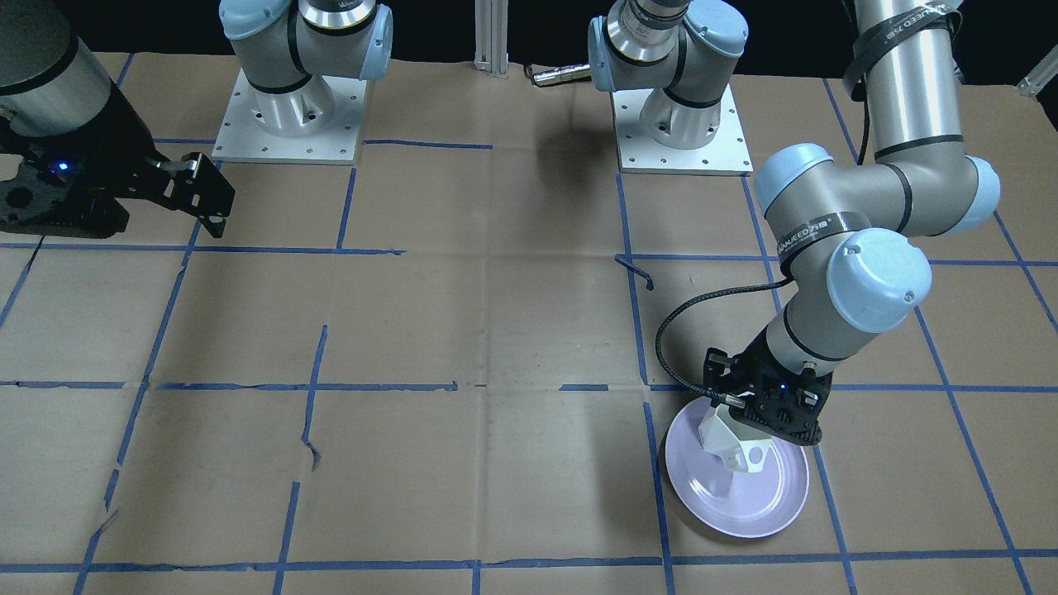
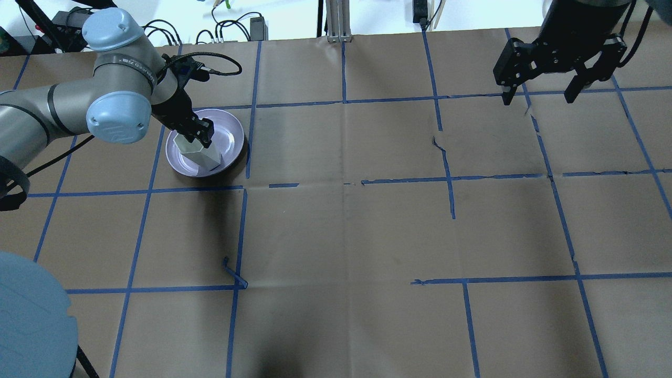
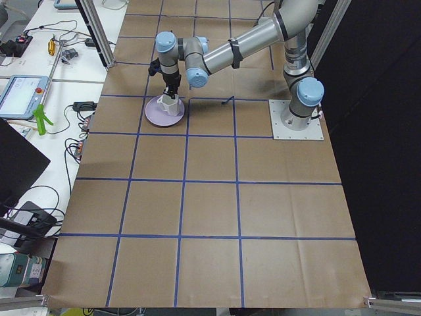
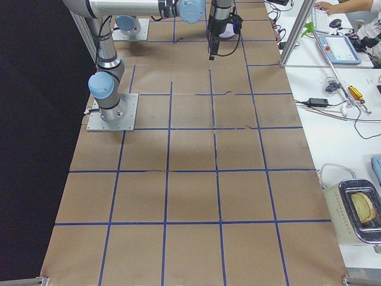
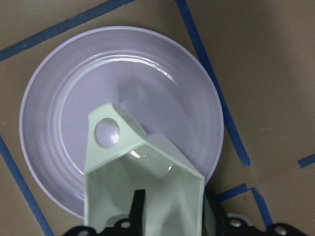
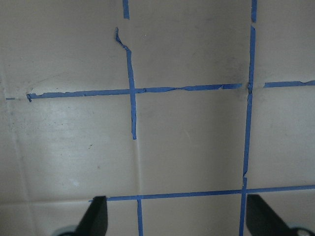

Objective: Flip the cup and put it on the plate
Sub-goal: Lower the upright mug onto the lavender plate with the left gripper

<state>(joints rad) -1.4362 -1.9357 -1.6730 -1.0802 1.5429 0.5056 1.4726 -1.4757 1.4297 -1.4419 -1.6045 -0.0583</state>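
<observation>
The white faceted cup (image 1: 731, 446) is in my left gripper (image 1: 727, 413), over the pale lavender plate (image 1: 744, 508). The gripper is opening at the cup's wall near the rim, one finger inside and one outside. The cup is upright, its narrow base pointing down at the plate and its mouth toward the wrist. I cannot tell whether the base touches the plate. In the left wrist view I look into the cup (image 5: 142, 182), with the plate (image 5: 147, 73) beneath it. They also show in the overhead view: cup (image 2: 202, 153), plate (image 2: 231, 131). My right gripper (image 2: 539, 94) is open and empty, high above the far right of the table.
Brown paper with a blue tape grid covers the table. The two arm bases (image 1: 289, 107) (image 1: 678, 116) and an aluminium post (image 1: 492, 33) stand at the robot's edge. Loose tape ends curl up (image 2: 233, 273). Desks with cables and tools lie beyond the table's far edge (image 3: 39, 99).
</observation>
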